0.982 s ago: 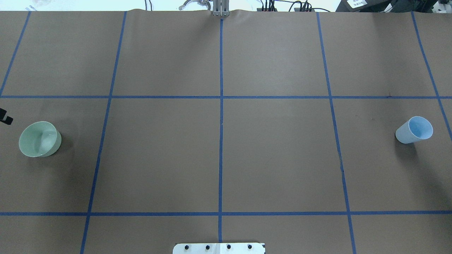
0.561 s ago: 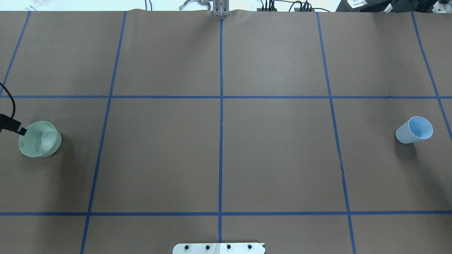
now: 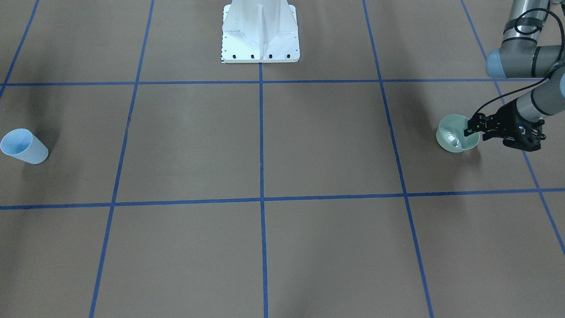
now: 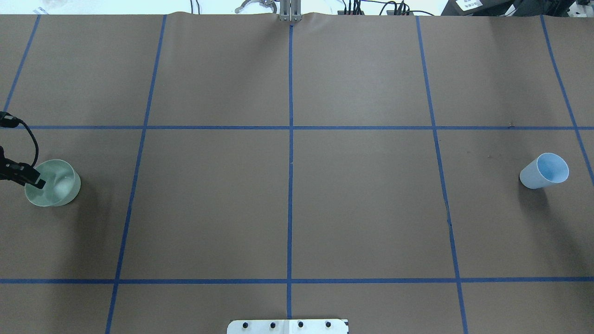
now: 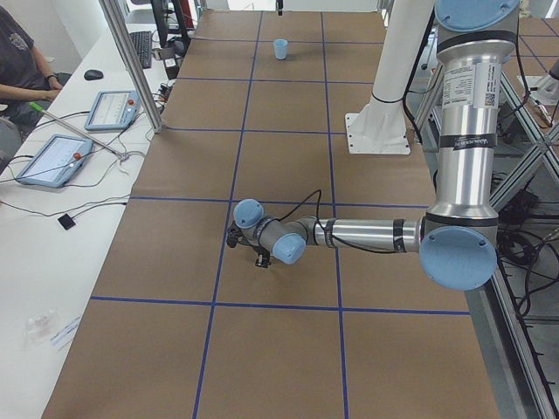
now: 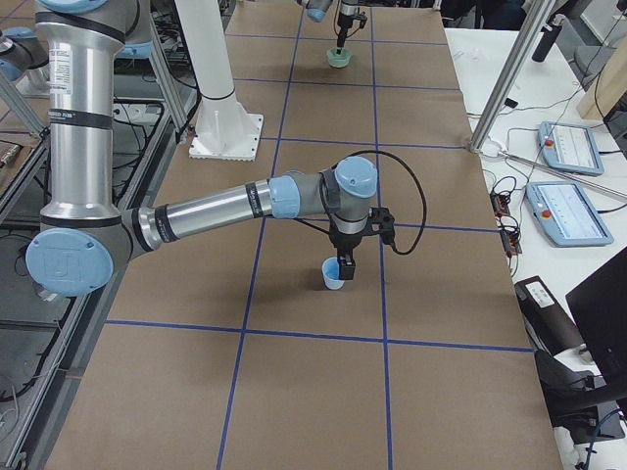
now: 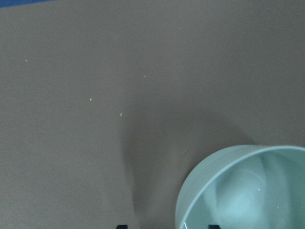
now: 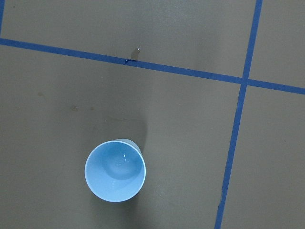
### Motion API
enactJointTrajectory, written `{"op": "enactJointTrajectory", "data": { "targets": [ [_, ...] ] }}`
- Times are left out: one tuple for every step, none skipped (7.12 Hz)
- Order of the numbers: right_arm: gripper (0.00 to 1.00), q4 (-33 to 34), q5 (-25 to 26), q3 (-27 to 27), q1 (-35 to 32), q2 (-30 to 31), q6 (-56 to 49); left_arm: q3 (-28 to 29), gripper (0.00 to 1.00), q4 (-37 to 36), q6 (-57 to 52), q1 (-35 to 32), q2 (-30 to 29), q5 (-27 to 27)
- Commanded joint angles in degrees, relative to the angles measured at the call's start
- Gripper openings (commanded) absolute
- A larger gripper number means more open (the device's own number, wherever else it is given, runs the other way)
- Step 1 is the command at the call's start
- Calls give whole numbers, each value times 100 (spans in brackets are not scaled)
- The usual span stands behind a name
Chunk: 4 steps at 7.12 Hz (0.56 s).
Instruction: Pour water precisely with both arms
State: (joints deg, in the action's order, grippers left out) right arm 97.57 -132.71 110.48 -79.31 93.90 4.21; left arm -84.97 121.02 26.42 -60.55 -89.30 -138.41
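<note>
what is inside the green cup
The green cup holds clear water, seen only as faint glints on its pale floor. The left hand overlaps the rim on its side, hiding a bit of the interior there.

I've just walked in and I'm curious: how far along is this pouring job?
Nothing lifted or poured yet: the green cup and blue cup stand far apart on the table. In hand: the left gripper, open, straddles the green cup's rim; the right gripper hangs above the blue cup. Left: gripping, lifting, pouring.
</note>
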Motion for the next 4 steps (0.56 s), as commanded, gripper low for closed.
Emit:
{"op": "enactJointTrajectory", "data": {
  "targets": [
    [100,-98,0,0,3,5,1,7,0,-43,4,8,-87,-72],
    [100,-98,0,9,3,5,1,-19,0,-52,4,8,-131,-229],
    [100,-98,0,9,3,-4,1,-28,0,-87,30,-1,-297,-518],
    [100,-89,-9,26,3,5,1,-115,0,-122,109,-9,-437,-556]
  ]
}}
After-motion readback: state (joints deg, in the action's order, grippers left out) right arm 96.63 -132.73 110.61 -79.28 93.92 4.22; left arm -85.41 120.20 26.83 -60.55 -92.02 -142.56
